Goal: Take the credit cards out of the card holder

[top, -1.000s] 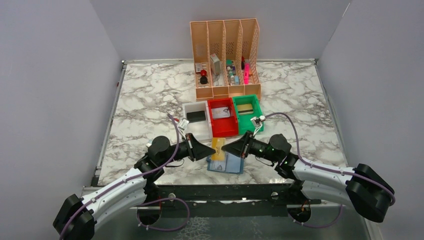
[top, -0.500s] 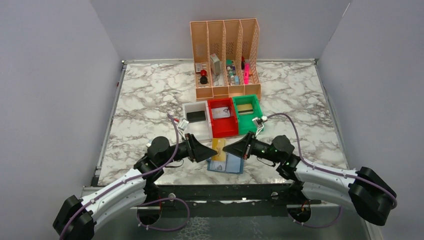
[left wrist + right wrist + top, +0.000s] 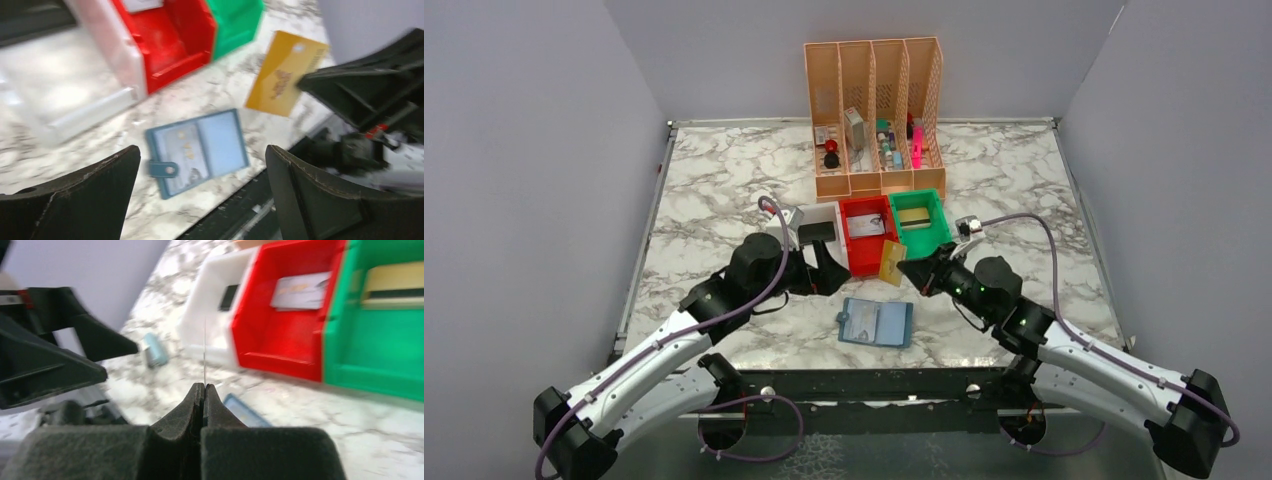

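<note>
Now that the gold card [image 3: 891, 262] has come clear of the card holder [image 3: 876, 323], the right jaws stay clenched on one edge of it, holding it above the worktop [image 3: 724, 200] just in front of the red bin [image 3: 869, 243]. The left jaws, shut beside the wallet a second ago, have sprung wide and lifted away. The holder lies open and flat between the arms, untouched. One card looks freed; the grey one remains in its pocket.
</note>
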{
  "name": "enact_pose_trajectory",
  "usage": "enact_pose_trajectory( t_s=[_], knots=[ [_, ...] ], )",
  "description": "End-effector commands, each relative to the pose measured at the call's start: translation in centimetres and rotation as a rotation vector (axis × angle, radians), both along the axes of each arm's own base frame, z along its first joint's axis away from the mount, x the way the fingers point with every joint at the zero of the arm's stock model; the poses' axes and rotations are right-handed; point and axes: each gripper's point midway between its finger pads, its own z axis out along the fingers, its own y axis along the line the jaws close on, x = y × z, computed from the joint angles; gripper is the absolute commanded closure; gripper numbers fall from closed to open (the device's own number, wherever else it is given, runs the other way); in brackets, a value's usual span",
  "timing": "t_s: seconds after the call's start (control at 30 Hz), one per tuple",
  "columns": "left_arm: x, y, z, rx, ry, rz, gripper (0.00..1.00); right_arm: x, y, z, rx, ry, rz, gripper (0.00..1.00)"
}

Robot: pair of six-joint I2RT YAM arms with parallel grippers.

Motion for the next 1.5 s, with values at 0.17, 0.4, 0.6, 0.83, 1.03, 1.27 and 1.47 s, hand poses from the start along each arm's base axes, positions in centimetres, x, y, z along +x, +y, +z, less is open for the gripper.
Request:
enact_pose_trajectory(
  t_s=[0.17,0.4,0.6,0.83,1.03,1.27,1.47],
  knots=[
    [4.1,9.2,-0.3,0.534,-0.083,0.318,0.01,5.9,-6.4,0.9,-0.462,-0.229,-0.327,0.99],
    [4.5,12.3,-1.3,0.634,-0.126,0.424,0.01,9.6,-7.8,2.4,-0.787,-0.384,-0.406,0.99],
    [4.2,12.3,-1.2,0.598,-0.139,0.428,0.01,11.9,-5.8,2.8,-0.888,-0.581,-0.235,0.99],
    [4.3,12.5,-1.6,0.623,-0.14,0.424,0.01,14.5,-4.4,-0.2,-1.066,-0.615,-0.023,0.99],
    [4.3,12.3,-1.8,0.634,-0.137,0.406,0.01,14.3,-3.0,-1.9,-1.09,-0.68,0.116,0.99],
    [4.3,12.3,-2.0,0.643,-0.132,0.396,0.01,17.7,-5.4,-3.9,-1.284,-0.642,0.074,0.99],
    [4.3,12.2,-2.2,0.649,-0.129,0.391,0.01,18.8,-6.5,-5.2,-1.333,-0.647,0.1,0.99]
  ],
)
